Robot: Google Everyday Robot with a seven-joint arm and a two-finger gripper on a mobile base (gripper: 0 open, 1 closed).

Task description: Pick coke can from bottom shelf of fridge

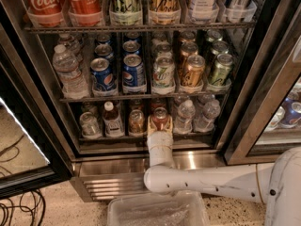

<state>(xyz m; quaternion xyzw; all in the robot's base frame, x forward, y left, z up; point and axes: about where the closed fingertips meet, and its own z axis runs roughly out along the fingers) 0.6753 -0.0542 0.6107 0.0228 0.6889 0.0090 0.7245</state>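
Gripper (160, 125): jaws clamped on small red silver-topped coke can (160, 115), dark wire bottom shelf (117, 138); can to be withdrawn straight, level.

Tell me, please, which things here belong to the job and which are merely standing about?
Job: coke can; bottom shelf; fridge; hand, at the coke can.
Standing about: Pepsi cans; water bottle; copper-brown can; clear bin on the floor.
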